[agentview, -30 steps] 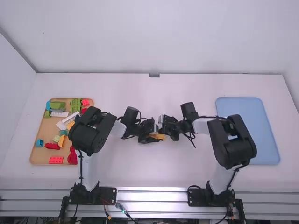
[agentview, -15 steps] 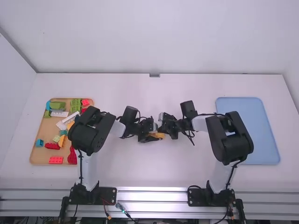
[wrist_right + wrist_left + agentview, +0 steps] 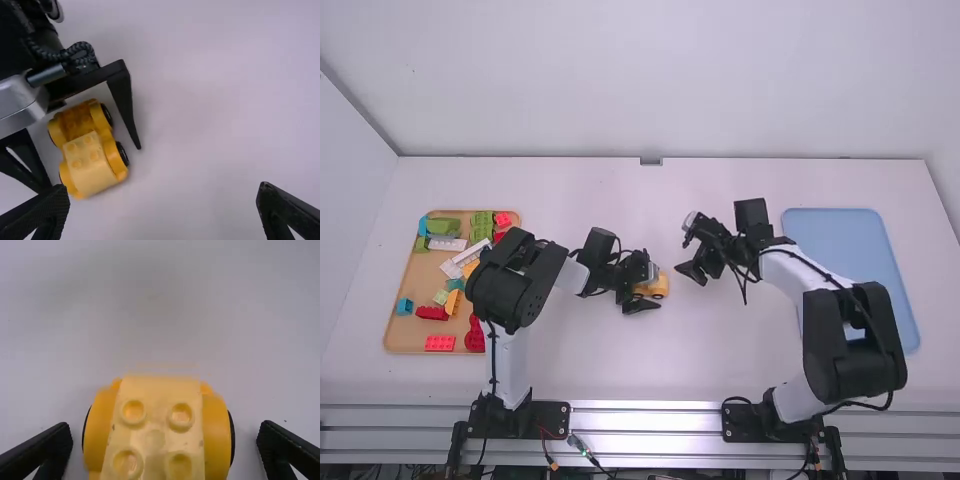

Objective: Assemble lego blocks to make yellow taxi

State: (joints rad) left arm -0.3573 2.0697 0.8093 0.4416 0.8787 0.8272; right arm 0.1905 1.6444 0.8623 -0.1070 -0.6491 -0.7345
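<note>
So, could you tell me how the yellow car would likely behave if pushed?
The yellow car would probably roll, given its dark wheels. Its pale studded block looks rigid and should hardly flex, but might pop loose if knocked.

A light blue tray [image 3: 860,247] lies on the right of the white bench [image 3: 670,360]; pale walls [image 3: 640,80] rise behind, silvery metal rails [image 3: 645,420] run along the near edge.
</note>
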